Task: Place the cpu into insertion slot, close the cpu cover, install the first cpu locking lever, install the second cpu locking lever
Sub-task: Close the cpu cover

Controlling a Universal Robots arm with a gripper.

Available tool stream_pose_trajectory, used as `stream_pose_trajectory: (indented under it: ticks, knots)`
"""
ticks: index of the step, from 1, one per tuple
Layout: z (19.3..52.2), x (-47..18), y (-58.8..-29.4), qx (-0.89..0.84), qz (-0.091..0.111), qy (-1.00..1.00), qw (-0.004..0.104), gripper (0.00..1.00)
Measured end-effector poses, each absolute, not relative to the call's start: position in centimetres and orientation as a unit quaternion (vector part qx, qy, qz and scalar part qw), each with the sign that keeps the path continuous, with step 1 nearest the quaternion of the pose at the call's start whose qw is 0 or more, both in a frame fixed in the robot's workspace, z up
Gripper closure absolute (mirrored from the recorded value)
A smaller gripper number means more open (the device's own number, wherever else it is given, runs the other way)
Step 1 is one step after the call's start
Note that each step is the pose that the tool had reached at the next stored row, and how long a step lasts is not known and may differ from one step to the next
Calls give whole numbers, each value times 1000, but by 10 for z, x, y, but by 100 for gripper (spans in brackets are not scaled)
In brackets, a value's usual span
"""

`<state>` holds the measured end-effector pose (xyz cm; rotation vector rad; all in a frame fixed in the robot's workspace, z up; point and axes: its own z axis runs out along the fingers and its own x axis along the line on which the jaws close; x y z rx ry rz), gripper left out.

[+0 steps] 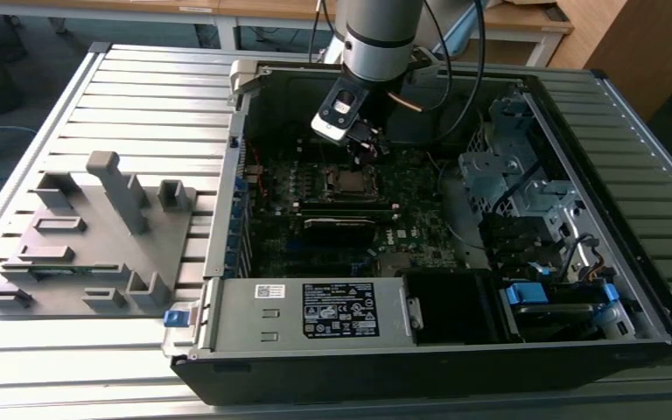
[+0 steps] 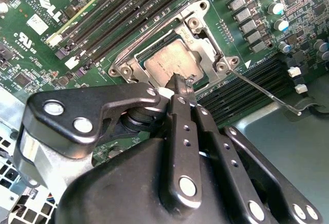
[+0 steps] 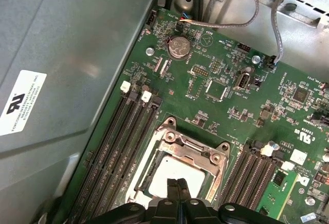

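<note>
The cpu (image 2: 167, 62) lies in the insertion slot (image 1: 348, 182) on the green motherboard, its dull silver top facing up. The cpu cover (image 2: 198, 26) lies flat around it as a metal frame, also visible in the first wrist view as the cover (image 3: 193, 147) around the cpu (image 3: 177, 167). One thin wire locking lever (image 2: 264, 94) sticks out from the socket's corner, unlatched. My gripper (image 3: 177, 185) hangs just above the chip's edge with its two black fingers pressed together and nothing between them. The exterior view has the gripper (image 1: 360, 144) inside the open computer case.
Long black memory slots (image 2: 139, 13) flank the socket on both sides. Cables (image 3: 247, 13) and the case's metal wall (image 3: 67, 54) stand close by. A drive cage (image 1: 511, 175) and power supply (image 1: 312, 311) fill the case. A grey fixture plate (image 1: 85, 236) lies outside, at the exterior view's left.
</note>
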<state>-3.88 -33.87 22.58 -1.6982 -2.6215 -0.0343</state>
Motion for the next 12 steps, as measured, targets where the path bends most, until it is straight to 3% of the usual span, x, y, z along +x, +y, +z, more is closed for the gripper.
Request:
stream_pose_trajectory:
  ticks: [12]
  knots:
    - [226, -39, -339, -520, -11, -854, 9, 90]
